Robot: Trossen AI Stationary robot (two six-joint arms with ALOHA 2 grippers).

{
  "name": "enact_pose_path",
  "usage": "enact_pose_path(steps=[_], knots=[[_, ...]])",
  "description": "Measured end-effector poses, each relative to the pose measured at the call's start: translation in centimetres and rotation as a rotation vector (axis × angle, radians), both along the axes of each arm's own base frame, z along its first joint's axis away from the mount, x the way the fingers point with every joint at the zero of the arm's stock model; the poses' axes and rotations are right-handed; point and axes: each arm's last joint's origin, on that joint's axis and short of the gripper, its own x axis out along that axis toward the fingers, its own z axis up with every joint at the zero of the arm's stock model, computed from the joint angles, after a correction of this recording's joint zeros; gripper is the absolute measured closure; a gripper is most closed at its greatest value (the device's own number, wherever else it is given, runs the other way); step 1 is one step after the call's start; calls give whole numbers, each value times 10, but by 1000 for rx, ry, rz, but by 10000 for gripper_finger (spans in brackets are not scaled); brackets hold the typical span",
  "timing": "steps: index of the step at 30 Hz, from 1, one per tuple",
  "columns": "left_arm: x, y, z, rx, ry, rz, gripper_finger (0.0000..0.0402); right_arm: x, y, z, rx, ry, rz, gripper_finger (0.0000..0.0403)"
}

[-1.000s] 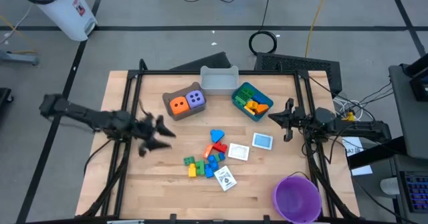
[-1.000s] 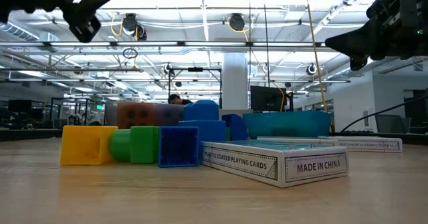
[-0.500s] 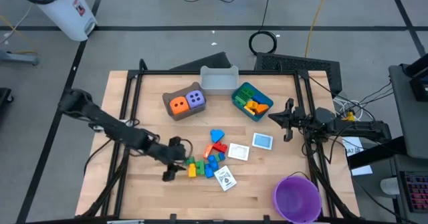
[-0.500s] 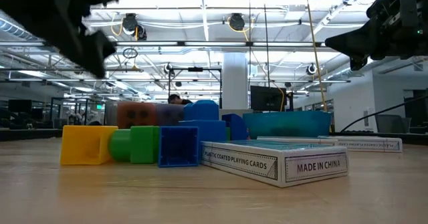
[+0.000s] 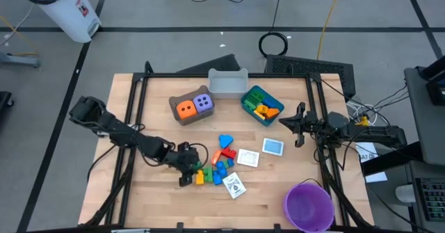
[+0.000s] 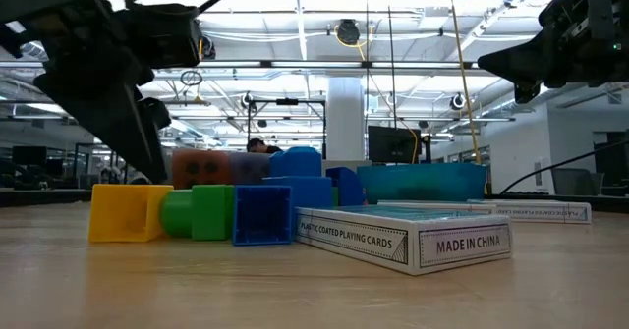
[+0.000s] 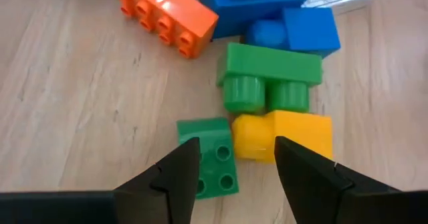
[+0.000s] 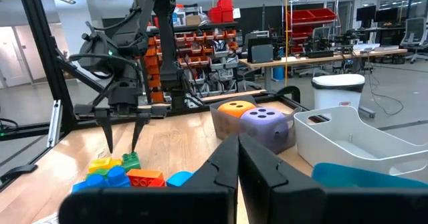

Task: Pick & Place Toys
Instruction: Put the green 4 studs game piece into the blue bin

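Left claw (image 7: 234,174) now above small green and yellow bricks (image 7: 284,136).

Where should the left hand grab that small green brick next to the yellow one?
Take the small green brick across its two side walls, from straight above. It lies flat, studs up, and the open left hand is above it. One finger must slip beside the yellow brick, which sits very close.

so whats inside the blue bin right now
In the high view the blue bin holds a heap of small bricks: orange and yellow ones toward the front, green ones behind. Whatever lies under that heap, and the bin's floor, is covered.
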Motion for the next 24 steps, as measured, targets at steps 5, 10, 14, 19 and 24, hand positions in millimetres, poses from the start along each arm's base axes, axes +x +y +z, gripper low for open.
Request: enact_pose_path(steps=[5, 10, 14, 19, 24], knots=[[1, 6, -1, -16, 16, 50, 189, 0, 0, 0, 0, 0, 0, 401], [-2, 1, -1, -17, 29, 34, 154, 0, 0, 0, 0, 0, 0, 399], [-9, 1, -5, 89, 62, 70, 115, 0, 0, 0, 0, 0, 0, 401], [-10, -4, -5, 89, 56, 62, 80, 0, 0, 0, 0, 0, 0, 399], [-12, -13, -6, 105, 33, 35, 76, 0, 0, 0, 0, 0, 0, 401]])
